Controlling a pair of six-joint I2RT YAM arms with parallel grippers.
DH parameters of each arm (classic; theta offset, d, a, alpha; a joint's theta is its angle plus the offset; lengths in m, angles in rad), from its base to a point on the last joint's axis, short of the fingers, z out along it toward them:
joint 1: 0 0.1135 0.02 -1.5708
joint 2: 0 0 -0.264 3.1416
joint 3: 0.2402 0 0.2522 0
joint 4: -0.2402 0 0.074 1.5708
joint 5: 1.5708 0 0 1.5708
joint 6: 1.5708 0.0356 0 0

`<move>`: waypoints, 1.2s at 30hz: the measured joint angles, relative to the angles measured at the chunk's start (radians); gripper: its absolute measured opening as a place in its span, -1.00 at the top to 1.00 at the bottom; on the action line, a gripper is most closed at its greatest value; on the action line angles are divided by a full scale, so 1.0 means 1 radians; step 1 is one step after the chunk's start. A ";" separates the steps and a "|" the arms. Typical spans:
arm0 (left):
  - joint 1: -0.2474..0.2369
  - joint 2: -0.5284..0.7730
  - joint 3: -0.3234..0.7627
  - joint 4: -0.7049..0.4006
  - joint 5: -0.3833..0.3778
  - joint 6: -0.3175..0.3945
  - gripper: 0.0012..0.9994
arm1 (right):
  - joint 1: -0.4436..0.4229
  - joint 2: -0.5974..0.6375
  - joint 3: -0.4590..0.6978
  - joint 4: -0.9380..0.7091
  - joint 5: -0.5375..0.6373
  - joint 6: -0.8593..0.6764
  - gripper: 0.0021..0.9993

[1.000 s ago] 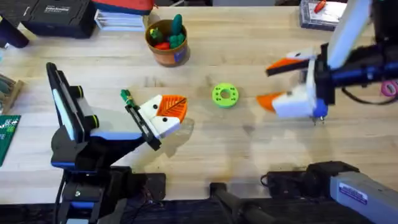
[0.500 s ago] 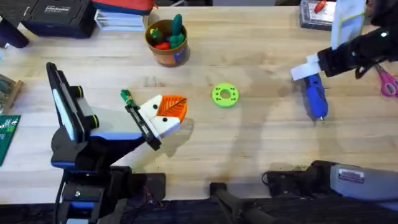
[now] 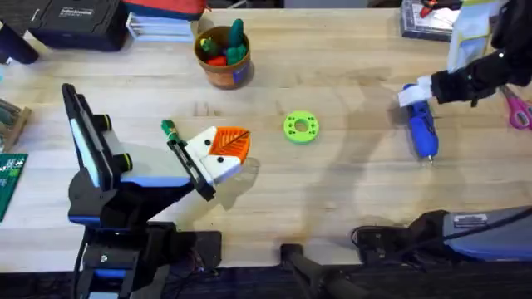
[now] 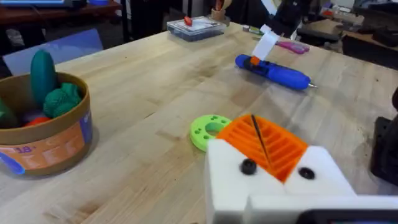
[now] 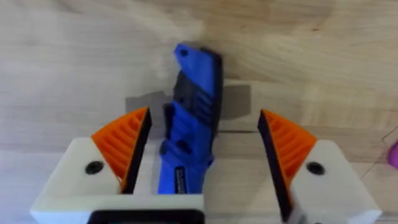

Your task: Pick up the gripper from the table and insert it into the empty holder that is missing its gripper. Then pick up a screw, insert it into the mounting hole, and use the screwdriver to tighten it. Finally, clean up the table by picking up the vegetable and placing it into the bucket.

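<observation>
Status: late in the task, by my reading.

- Tip fitting: the left claw [image 3: 223, 151], left of centre in the overhead view, carries an orange tip [image 4: 283, 149] on each of its white finger blocks [image 4: 230, 180]. No block is bare, so I judge the insertion done. I cannot tell which block was the one missing its tip. The two tips appear pressed together with a thin dark line between them and nothing held.
- Screw: a dark screw head [image 4: 248, 166] sits in each white block. Whether they are fully tight cannot be judged. No loose screw is visible on the desk [image 3: 349, 191].
- Screwdriver [image 3: 421, 129]: lies flat on the desk at the right of the overhead view. The right claw [image 5: 202, 124] is spread wide around its rear end, one orange pad [image 5: 124, 143] on each side. Neither pad seems to press on it, so it is not gripped.
- Cleanup: the bucket [image 3: 223, 76], upper centre-left of the overhead view, already holds vegetables. I see none loose on the desk, so this step looks done. A small green piece [image 3: 169, 129] by the left claw is too small to identify.

Counts:
- Claws: 2
- Orange tips: 4 (2 per claw)
- Screwdriver: 1
- Bucket: 1
- Vegetables in bucket [image 4: 42, 74]: at least 3 (tall green, knobbly green, red)
- Green disc [image 3: 300, 127]: 1, centre of the overhead view
- Pink scissors [image 3: 519, 112]: 1 pair, right edge
</observation>
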State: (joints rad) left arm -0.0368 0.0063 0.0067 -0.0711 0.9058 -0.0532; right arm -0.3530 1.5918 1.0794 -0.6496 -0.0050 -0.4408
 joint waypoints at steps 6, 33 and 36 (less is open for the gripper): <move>0.000 0.000 0.000 0.000 0.000 0.000 0.98 | -0.015 0.030 0.000 0.050 0.004 0.000 -0.99; 0.000 0.000 0.000 0.000 0.000 0.000 0.98 | -0.016 0.143 0.005 0.074 -0.041 -0.033 0.94; 0.000 0.000 0.000 0.000 0.000 0.000 0.98 | -0.016 0.113 0.006 0.039 -0.041 -0.026 0.94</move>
State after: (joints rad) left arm -0.0368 0.0063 0.0067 -0.0711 0.9058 -0.0532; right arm -0.3687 1.7043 1.0855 -0.6102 -0.0459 -0.4667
